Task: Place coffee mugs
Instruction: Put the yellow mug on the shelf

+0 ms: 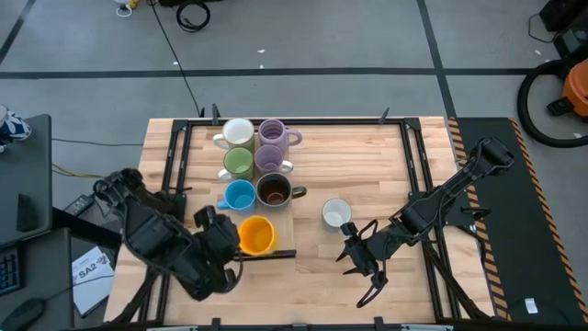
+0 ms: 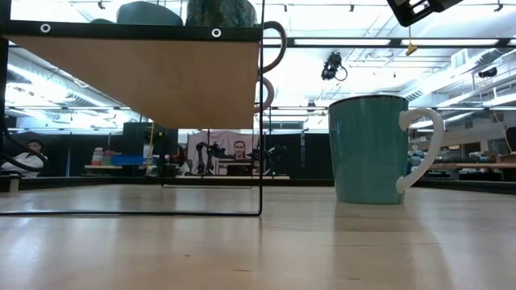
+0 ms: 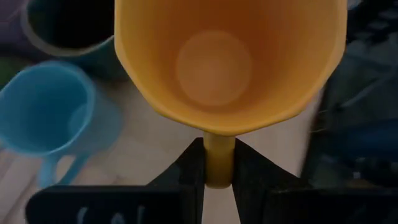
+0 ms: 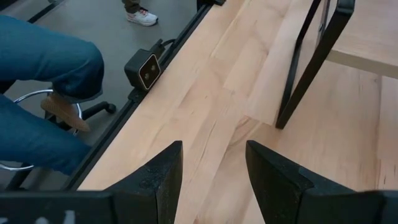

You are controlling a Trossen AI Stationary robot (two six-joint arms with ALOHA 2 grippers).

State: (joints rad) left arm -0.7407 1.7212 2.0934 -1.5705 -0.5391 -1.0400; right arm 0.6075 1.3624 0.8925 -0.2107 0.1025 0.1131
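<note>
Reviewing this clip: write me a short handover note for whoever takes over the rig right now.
Left gripper: shut on the yellow-orange mug by its handle, at the front edge of the raised wooden shelf.
Right gripper: open, holding nothing, over bare table in front of the loose teal mug.
On the shelf: white mug, two lavender mugs, green mug, blue mug, dark mug.
Done: six mugs grouped.
Left: release the yellow-orange mug; probably bring over the loose teal mug.
</note>
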